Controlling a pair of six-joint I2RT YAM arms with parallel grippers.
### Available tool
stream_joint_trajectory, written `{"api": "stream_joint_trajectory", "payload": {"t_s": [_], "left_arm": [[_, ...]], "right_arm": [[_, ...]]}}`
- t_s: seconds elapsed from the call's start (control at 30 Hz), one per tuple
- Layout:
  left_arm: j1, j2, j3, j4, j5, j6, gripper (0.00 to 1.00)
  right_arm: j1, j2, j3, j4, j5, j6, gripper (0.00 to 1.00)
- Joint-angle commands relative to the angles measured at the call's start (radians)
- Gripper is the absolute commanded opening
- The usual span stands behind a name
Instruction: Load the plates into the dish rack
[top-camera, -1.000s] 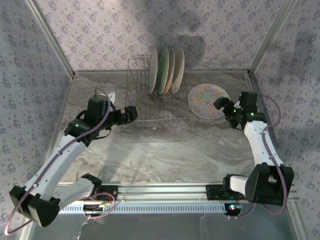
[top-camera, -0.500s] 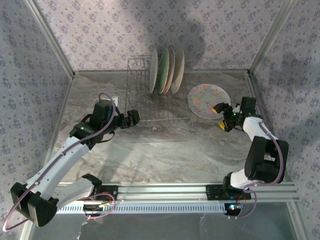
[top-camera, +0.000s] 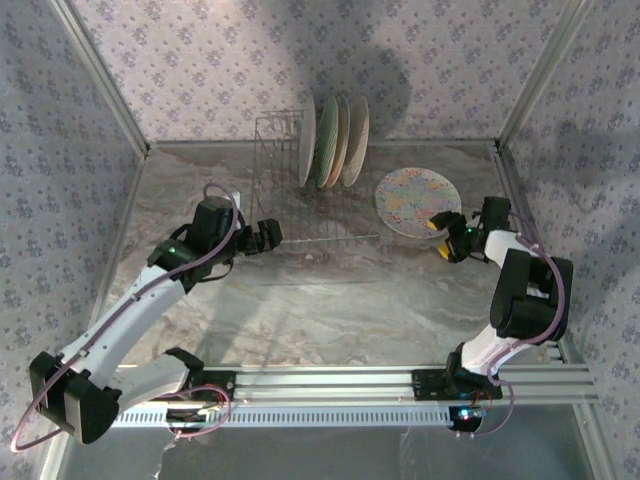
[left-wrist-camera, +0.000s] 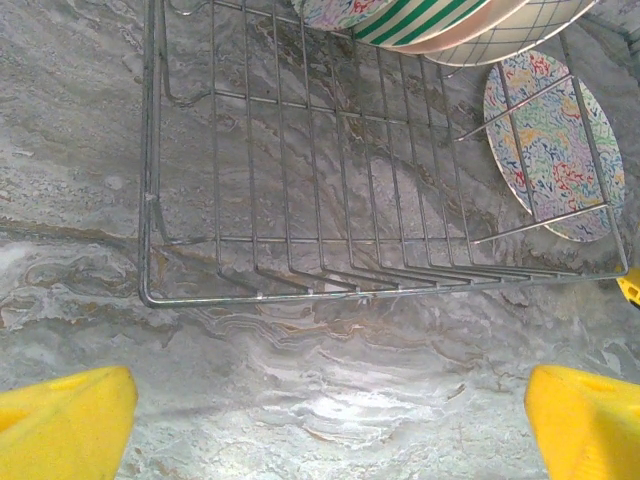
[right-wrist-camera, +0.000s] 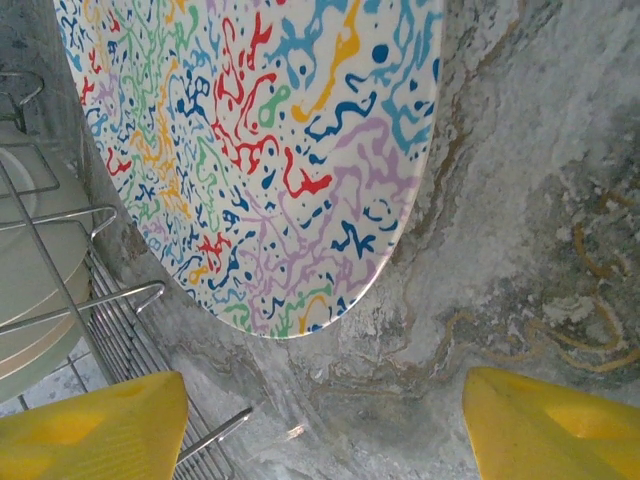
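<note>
Item: multicoloured mosaic plate (top-camera: 415, 200), flat on desk (top-camera: 330, 300) just right of dish rack (top-camera: 300, 190); right end effector (top-camera: 441, 236), the nearer, fingers apart at its near rim; left end effector (top-camera: 268, 235), likewise apart, facing the rack's front edge.

The left arm (top-camera: 130, 315) and the right arm (top-camera: 520, 300) both have long white shells between bulky black joint blocks, and a thin purple cable (top-camera: 215, 190) runs along each of them in loose loops. The left gripper (top-camera: 264, 235) and the right gripper (top-camera: 441, 237) are black, and their fingers (left-wrist-camera: 60, 425) are bright yellow, smooth and blocky. Both black bases are fixed on a silver slotted rail (top-camera: 330, 410).
</note>
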Motion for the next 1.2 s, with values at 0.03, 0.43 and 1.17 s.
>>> {"api": "stream_joint_trajectory", "payload": {"t_s": [0.03,0.43,1.17], "left_arm": [[0.004,-0.006,0.01,0.023,0.019,-0.001,0.99],[0.013,-0.019,-0.008,0.025,0.014,-0.012,0.99],[0.016,0.014,0.052,0.013,0.013,0.014,0.99]], "right_arm": [[-0.018,0.049,0.013,0.022,-0.001,-0.008,0.74],[-0.021,0.071,0.025,0.027,0.016,-0.007,0.66],[-0.036,0.071,0.027,-0.007,0.035,0.016,0.67]]}}
